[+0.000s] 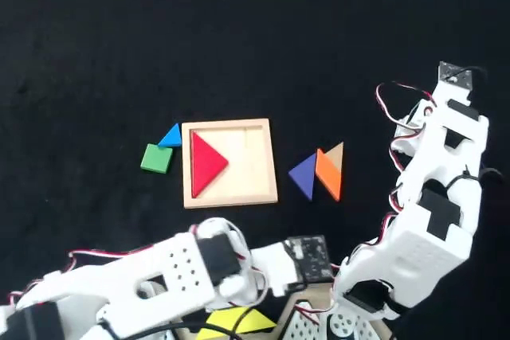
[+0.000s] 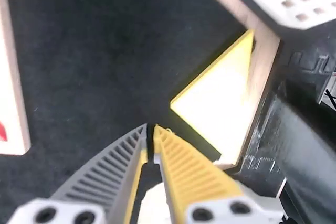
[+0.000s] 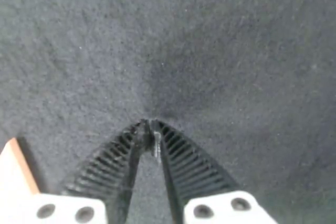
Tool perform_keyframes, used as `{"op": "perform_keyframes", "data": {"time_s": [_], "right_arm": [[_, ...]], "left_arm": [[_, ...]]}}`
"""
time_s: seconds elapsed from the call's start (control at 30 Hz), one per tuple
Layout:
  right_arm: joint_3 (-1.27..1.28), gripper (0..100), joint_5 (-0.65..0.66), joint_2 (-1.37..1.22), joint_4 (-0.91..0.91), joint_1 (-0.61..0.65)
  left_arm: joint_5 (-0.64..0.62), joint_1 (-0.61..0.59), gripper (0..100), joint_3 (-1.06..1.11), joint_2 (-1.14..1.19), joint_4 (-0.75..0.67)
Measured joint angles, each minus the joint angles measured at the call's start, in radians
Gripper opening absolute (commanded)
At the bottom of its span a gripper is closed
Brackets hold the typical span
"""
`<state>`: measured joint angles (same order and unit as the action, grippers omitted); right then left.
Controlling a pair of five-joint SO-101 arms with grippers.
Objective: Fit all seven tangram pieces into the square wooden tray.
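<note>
The left gripper [image 2: 150, 128], fingers pressed together on nothing, points its tips just short of the yellow triangle [image 2: 220, 103]'s near edge. Off to its side lies the square wooden tray [image 1: 231, 199], with a red triangle [image 1: 205, 162] flush along one wall and open wood beyond. The right gripper [image 3: 151, 125], likewise pressed together, hangs over black cloth [image 3: 210, 51].

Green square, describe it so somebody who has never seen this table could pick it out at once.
Find the wooden tray in the middle of the black table. Off its left edge in the high view lie two small pieces: a blue triangle and, just below it in that view, the green square. It is the only green piece, and the only square one.
</note>
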<state>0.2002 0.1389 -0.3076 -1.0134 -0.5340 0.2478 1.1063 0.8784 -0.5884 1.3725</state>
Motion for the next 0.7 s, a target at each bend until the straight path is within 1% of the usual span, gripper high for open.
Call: {"op": "perform_keyframes", "data": {"time_s": [0.13,0.3,0.47,0.6,0.7], "right_arm": [[0.000,1.1,0.000,0.000,0.000,-0.008],[-0.029,1.5,-0.002,0.000,0.014,-0.081],[-0.127,1.5,-0.064,-0.074,-0.009,-0.170],[-0.255,1.5,-0.072,-0.190,-0.080,-0.178],[-0.381,1.5,-0.077,-0.296,-0.150,-0.183]], "left_arm": [[-0.051,0.094,3,0.000,0.126,-0.078],[-0.127,0.224,3,-0.005,0.212,-0.129],[-0.164,0.262,3,-0.035,0.230,-0.129],[-0.190,0.319,3,-0.058,0.250,-0.140],[-0.213,0.333,3,-0.061,0.250,-0.138]]}}
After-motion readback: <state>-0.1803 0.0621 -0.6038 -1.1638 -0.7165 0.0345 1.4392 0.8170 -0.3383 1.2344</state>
